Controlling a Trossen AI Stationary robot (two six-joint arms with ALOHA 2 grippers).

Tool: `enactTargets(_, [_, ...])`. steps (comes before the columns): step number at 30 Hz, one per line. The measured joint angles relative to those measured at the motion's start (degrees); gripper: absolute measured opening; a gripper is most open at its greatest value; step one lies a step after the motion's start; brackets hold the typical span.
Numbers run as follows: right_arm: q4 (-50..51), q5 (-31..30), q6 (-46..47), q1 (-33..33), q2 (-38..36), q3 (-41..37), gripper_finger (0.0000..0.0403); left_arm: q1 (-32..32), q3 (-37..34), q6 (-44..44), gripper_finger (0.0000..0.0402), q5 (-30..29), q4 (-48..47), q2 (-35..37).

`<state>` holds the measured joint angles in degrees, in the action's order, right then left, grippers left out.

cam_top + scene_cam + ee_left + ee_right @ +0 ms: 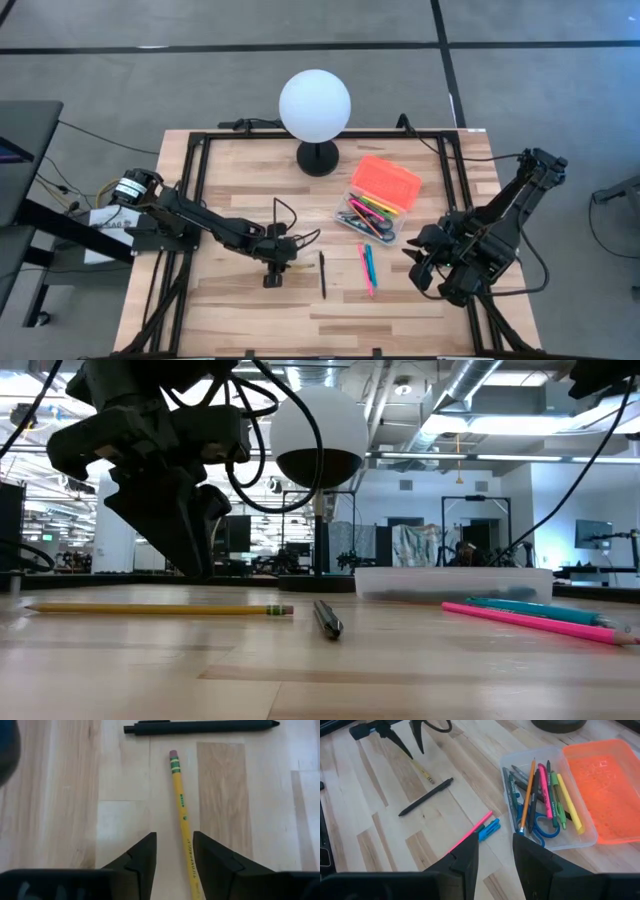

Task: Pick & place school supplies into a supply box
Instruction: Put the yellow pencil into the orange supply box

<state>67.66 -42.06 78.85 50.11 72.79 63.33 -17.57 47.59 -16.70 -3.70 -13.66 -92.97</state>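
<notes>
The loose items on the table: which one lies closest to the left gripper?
The yellow pencil with the pink eraser; it runs between the left gripper's open fingers, while the black pen lies beyond its eraser end.

Bright, even overhead light; soft shadows, foreground blurred low.

The overhead camera looks straight down on the whole wooden table [250, 300]. The low one sits at tabletop level, facing across into the room, very near the yellow pencil [160, 609] and black pen [328, 619]. The left wrist camera stares closely down at that same pencil and pen. The right wrist camera looks from farther off across the clear supply box [555, 810], sharing the pen with the others.
</notes>
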Motion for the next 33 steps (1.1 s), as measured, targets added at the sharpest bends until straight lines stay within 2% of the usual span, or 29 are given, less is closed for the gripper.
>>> enactTargets(7, [0.0,0.0,0.2,0.0,0.0,0.0,0.0113,-0.2,0.2,0.4,0.0116,3.7,0.9,-3.3])
enactTargets(16, [-0.3,0.1,0.2,0.0,0.5,0.0,0.0113,-1.1,0.9,-2.0,0.0116,3.3,0.2,-6.8])
enactTargets(25, [-0.2,0.1,0.2,0.0,0.7,0.0,0.0113,-1.2,1.1,-8.9,0.0111,0.0,-5.5,-7.1])
enactTargets(33, [-0.4,0.1,0.2,0.0,0.7,0.0,0.0113,-1.2,1.0,-14.4,0.007,-3.6,-6.3,-7.2])
